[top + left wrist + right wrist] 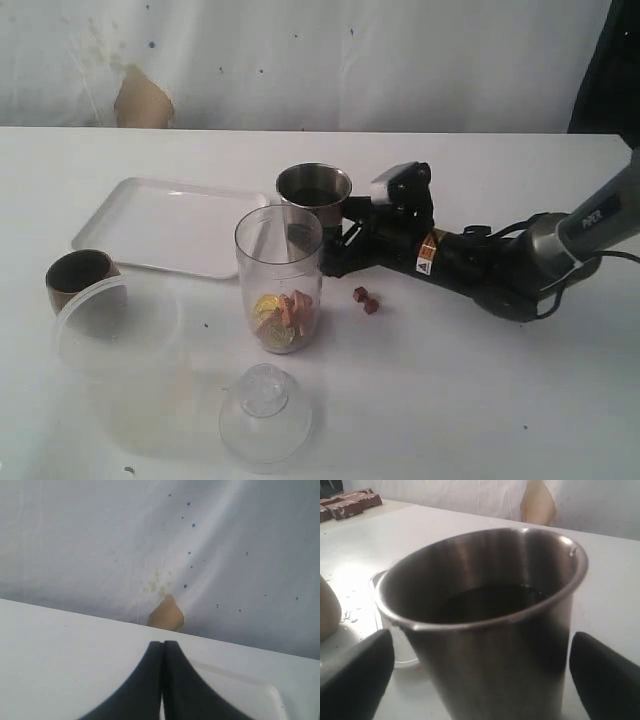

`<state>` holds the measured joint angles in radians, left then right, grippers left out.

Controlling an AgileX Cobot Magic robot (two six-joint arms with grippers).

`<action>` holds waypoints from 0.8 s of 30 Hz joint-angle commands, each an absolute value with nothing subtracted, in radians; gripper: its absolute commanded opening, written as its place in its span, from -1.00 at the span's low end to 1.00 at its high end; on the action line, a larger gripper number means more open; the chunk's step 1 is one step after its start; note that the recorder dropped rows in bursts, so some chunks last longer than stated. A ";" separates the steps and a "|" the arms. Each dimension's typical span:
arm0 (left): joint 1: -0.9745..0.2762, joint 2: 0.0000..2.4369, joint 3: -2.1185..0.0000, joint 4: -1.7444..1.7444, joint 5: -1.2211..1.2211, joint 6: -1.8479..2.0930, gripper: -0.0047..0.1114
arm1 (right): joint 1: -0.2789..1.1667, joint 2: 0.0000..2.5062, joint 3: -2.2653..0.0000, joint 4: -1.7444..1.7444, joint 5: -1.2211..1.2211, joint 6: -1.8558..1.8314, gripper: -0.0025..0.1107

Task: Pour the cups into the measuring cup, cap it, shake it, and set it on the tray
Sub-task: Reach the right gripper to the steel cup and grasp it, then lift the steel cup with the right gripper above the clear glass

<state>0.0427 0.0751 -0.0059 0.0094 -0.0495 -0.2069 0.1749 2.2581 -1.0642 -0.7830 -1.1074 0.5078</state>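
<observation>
- The right gripper [480,677] has its jaws apart, 1 finger on each side of the steel tumbler [313,192], neither touching it.
- The tumbler stands upright just behind the measuring cup [279,285], beside the tray [150,225].
- The left gripper [162,680] has its jaws pressed together, holding nothing.
</observation>
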 commanded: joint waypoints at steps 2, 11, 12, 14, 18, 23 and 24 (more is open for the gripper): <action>0.045 0.069 0.000 0.012 -0.059 -0.205 -0.92 | 0.197 2.305 -1.137 -0.756 -1.095 0.498 0.58; 0.045 0.069 0.000 0.012 -0.059 -0.205 -0.92 | 0.218 2.362 -1.226 -0.751 -1.053 0.503 0.54; 0.045 0.069 0.000 0.012 -0.059 -0.205 -0.92 | 0.218 2.362 -1.226 -0.749 -1.053 0.503 0.51; 0.045 0.069 0.000 0.012 -0.059 -0.205 -0.92 | 0.218 2.362 -1.226 -0.749 -1.053 0.503 0.37; 0.045 0.069 0.000 0.012 -0.059 -0.205 -0.92 | 0.218 2.362 -1.226 -0.749 -1.053 0.503 -0.15; 0.045 0.069 0.000 0.012 -0.059 -0.205 -0.92 | 0.210 2.335 -1.218 -0.769 -1.053 0.501 -0.95; 0.045 0.069 0.000 0.012 -0.059 -0.205 -0.92 | 0.208 2.326 -1.214 -0.771 -1.051 0.503 -0.95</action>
